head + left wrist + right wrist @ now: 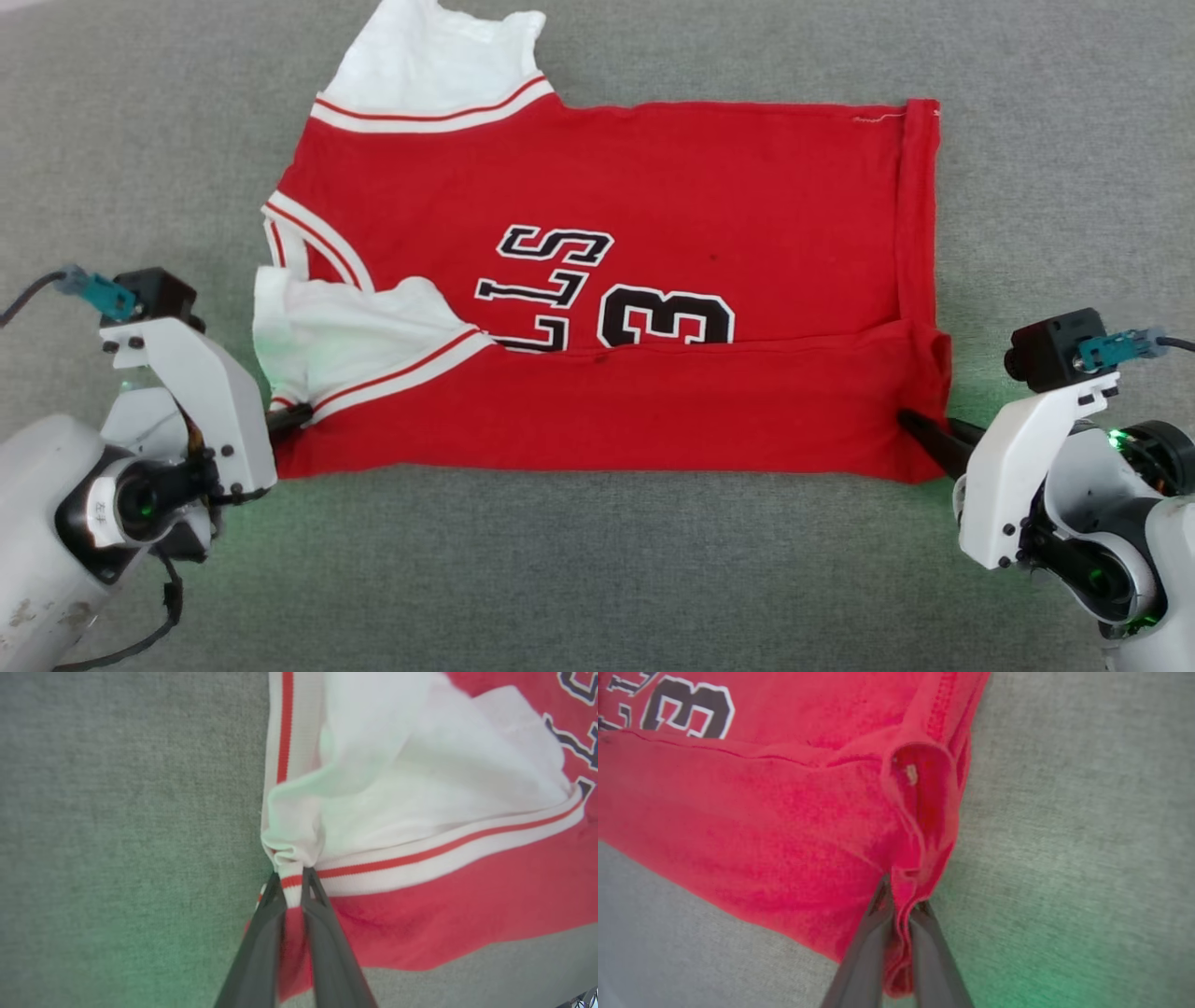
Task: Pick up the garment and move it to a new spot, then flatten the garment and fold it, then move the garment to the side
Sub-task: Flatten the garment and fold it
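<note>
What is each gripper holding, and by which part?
Both hold the garment: left gripper pinches its striped sleeve trim, right gripper its hem corner.

Dark "LLS" and "3", partly folded under, on garment [709,187]

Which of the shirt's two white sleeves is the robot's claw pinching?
The near sleeve, folded over the red front: the left gripper is shut on its striped trim. The far sleeve sticks out at the top, untouched.
</note>
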Motion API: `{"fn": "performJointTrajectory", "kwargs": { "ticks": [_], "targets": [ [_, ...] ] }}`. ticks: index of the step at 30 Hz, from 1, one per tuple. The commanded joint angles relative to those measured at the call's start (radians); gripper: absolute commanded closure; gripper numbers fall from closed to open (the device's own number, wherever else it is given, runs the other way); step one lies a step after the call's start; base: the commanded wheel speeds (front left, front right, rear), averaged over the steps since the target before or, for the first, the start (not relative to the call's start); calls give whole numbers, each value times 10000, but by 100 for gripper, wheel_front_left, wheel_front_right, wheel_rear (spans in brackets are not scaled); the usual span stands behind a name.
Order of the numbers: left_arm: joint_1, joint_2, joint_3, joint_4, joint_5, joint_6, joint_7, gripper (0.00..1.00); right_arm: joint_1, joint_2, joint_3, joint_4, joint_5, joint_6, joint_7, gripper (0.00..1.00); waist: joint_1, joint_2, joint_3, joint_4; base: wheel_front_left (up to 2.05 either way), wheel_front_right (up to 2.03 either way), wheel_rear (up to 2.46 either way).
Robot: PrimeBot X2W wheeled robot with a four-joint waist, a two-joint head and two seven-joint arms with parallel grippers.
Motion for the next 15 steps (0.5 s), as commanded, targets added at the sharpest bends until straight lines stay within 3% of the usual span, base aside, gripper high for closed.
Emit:
{"fn": "performJointTrajectory", "kwargs": {
  "ticks": [1,15],
  "targets": [
    [465,-499,-390,66,-71,-104,116,100,310,105,265,396,39,3,240,100,0,0,-32,-3,0,0,0],
    [907,-79,-265,-71,-331,24,110,100,627,-688,-254,-14,435,-5,641,100,0,0,-1044,-33,0,0,0]
  ]
}}
